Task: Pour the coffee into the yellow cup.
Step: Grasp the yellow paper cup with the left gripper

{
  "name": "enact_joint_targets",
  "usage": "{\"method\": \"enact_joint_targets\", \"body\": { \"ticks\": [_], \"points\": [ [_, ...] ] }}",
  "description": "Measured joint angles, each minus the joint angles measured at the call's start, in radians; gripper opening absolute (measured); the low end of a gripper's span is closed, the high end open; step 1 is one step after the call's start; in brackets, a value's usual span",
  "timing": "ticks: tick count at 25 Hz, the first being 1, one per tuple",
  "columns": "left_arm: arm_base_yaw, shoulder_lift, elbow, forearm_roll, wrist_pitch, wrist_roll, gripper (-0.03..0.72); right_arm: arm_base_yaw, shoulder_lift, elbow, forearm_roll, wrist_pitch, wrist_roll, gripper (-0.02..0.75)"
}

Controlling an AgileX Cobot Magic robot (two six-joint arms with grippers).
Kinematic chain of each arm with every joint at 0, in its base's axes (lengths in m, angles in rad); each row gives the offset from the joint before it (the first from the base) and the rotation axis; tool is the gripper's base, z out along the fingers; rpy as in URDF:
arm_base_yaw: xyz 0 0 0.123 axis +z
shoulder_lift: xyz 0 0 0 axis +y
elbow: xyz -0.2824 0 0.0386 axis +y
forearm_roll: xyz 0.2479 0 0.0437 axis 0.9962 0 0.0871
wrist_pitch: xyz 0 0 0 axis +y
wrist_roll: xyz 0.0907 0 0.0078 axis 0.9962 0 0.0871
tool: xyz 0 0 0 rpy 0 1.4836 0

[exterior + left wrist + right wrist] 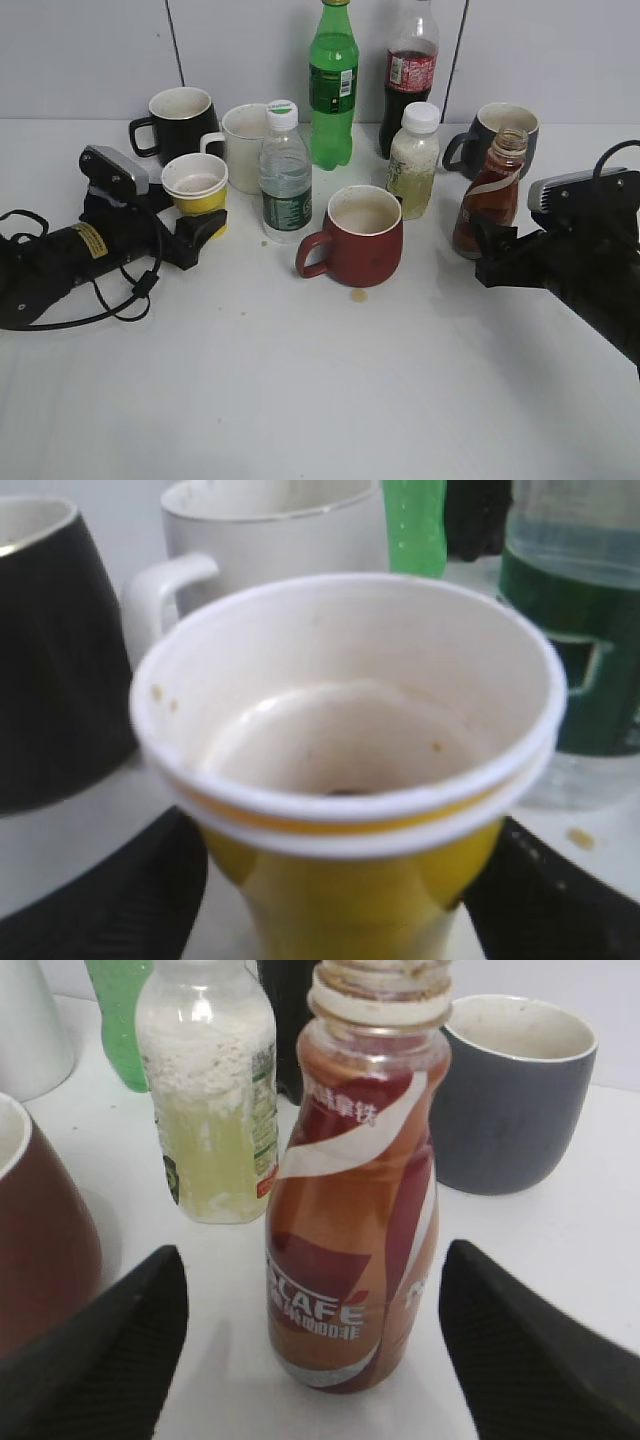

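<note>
The yellow cup (195,185) has a white rim and white inside and stands at the left. It fills the left wrist view (340,780). My left gripper (205,228) (335,880) is open around its lower body, with the black fingers at the sides. The coffee, a brown uncapped Nescafe bottle (495,195), stands upright at the right and is centred in the right wrist view (355,1210). My right gripper (490,250) (315,1340) is open, with a finger on each side of the bottle's base and a gap on both sides.
A red mug (355,240) stands in the middle and a water bottle (285,180) stands beside the cup. Behind are a white mug (245,140), a black mug (180,120), a green bottle (333,85), a cola bottle (410,70), a pale juice bottle (413,160) and a grey mug (500,130).
</note>
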Motion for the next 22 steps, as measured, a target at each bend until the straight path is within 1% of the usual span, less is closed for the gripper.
{"method": "enact_joint_targets", "body": {
  "ticks": [12,16,19,22],
  "points": [
    [-0.002,0.032,-0.069,0.004,0.001,-0.016,0.597,0.0,0.0,0.0,0.001,0.0,0.0,0.587],
    [-0.025,0.032,-0.098,-0.001,0.026,-0.019,0.593,0.0,0.0,0.0,0.001,0.0,0.0,0.587],
    [-0.04,0.032,-0.11,-0.018,0.052,-0.019,0.591,0.0,0.0,0.0,0.001,0.0,0.0,0.587],
    [-0.045,0.032,-0.113,-0.073,0.061,-0.019,0.568,0.0,0.0,0.0,0.001,0.0,0.0,0.587]
  ]
}}
